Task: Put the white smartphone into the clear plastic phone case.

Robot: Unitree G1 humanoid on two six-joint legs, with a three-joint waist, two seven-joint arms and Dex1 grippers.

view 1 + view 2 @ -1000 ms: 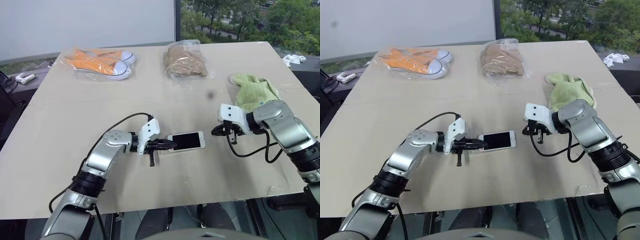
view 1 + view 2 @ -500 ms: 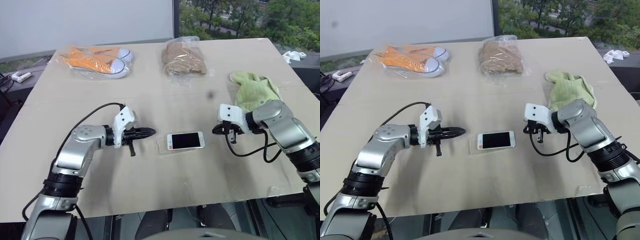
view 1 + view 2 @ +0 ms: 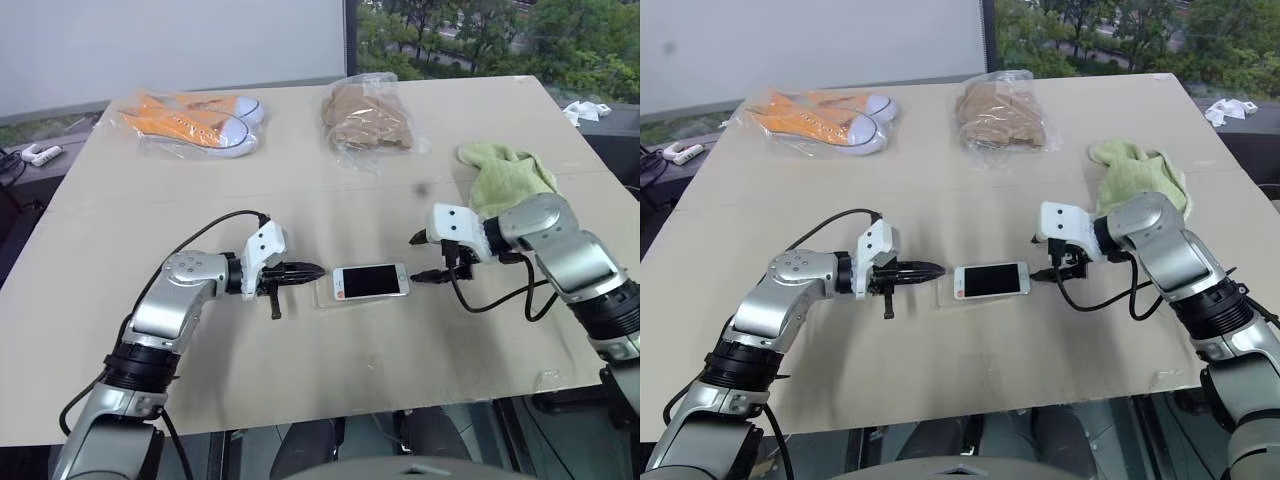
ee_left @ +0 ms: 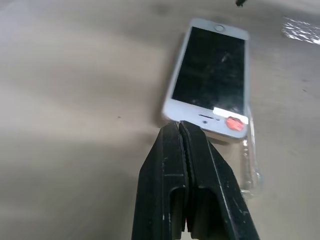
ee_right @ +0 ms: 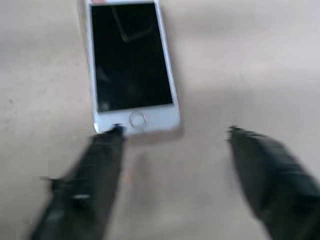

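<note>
Right gripper [image 3: 422, 257] spread wide, nearing white black-screened smartphone [image 3: 371, 281]. Left gripper [image 3: 312, 270] clenched empty, hovering by thin clear plastic case [image 4: 250, 165]. Pushing squarely, probably.

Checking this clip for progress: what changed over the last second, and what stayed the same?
The left gripper, jaws shut throughout, pulled back from the phone toward the robot's left, then returned close to its end. The right gripper opened its jaws and edged nearer the phone's home-button end. With the left gripper off it, the clear case shows, jutting out past the phone's end. Phone, bagged shoes, bagged item and green cloth stayed put.
</note>
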